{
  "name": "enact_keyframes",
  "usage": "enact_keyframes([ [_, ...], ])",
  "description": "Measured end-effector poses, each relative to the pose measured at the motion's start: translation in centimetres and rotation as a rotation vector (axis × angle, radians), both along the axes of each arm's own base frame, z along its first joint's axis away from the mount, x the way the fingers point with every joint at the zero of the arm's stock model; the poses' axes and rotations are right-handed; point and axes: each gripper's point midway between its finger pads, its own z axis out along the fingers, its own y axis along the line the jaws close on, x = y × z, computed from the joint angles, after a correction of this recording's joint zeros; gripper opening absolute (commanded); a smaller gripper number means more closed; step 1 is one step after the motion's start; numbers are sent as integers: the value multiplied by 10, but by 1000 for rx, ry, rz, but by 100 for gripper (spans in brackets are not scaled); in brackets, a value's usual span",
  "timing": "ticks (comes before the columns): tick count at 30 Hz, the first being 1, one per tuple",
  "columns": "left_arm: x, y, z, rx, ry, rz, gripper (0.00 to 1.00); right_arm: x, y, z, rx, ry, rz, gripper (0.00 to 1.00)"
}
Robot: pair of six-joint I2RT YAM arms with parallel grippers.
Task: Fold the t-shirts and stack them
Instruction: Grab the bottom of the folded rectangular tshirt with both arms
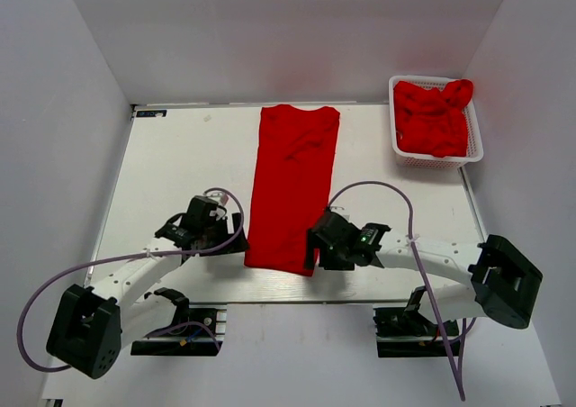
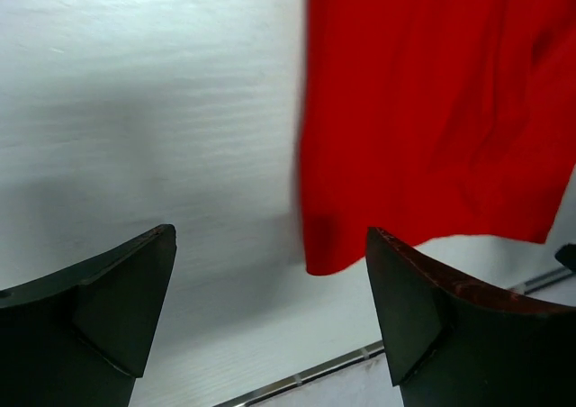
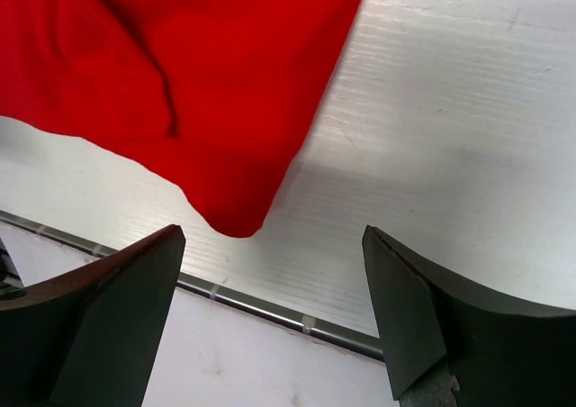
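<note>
Left gripper (image 1: 237, 230) (image 2: 270, 290): jaws spread wide, nothing between them. Dark fingers (image 2: 117, 308) frame bare white table (image 1: 180, 164) (image 2: 144, 110). It sits low, just beside the near-left corner of the folded t-shirt (image 1: 292, 186) (image 2: 432, 110); in the wrist view that corner hangs into the gap on the side of the right-hand finger, touching neither finger as far as shows.

Right gripper (image 1: 312, 248) (image 3: 270, 281): jaws likewise spread, holding nothing. The shirt's (image 3: 180, 83) near-right corner, rounded, points down toward the gap, nearer the left-hand finger of that view. Whether cloth and finger touch, cannot tell.

Folded t-shirt: bright red, laid as a long narrow strip down the middle of the table, neck end far, hem end near the arms. Some creases across the middle. The hem stops just short of the metal rail (image 1: 351, 292) (image 3: 270, 310) along the table's near edge.

Both grippers flank the hem, one at each corner, pointing inward at it.

Far right corner: white lattice basket (image 1: 436, 161) holding a crumpled heap of red t-shirts (image 1: 432, 119), one draped over the rim. Well apart from the strip.

Purple cable (image 1: 387, 189) loops off each arm.
</note>
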Motion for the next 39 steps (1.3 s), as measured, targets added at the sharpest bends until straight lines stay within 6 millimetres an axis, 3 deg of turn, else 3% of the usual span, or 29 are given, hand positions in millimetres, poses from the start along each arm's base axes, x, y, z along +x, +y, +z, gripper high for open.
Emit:
enact_keyframes([
  [7,-10,-31,-3,-63,-11,-107,90,-2,9,-8,35,24,-6,84],
  [13,-16,-42,-16,-42,23,-154,72,1,14,-14,37,29,-17,80],
  [18,-19,-44,-20,-22,22,-167,54,2,12,-18,36,27,-34,64],
  [25,-25,-50,-25,-27,24,-184,36,0,11,-21,32,32,-29,56],
  [29,-26,-48,-28,-13,24,-182,23,-2,14,-24,38,40,-6,40],
  [30,-26,-48,-28,-11,23,-179,16,-2,15,-25,39,43,3,35],
  [31,-27,-48,-29,-8,22,-179,0,-3,16,-25,43,46,11,24],
  [35,-27,-49,-29,-9,17,-183,0,-4,18,-28,41,47,36,2],
  [39,-31,-46,-27,-7,5,-186,0,-6,12,-26,34,39,35,0],
])
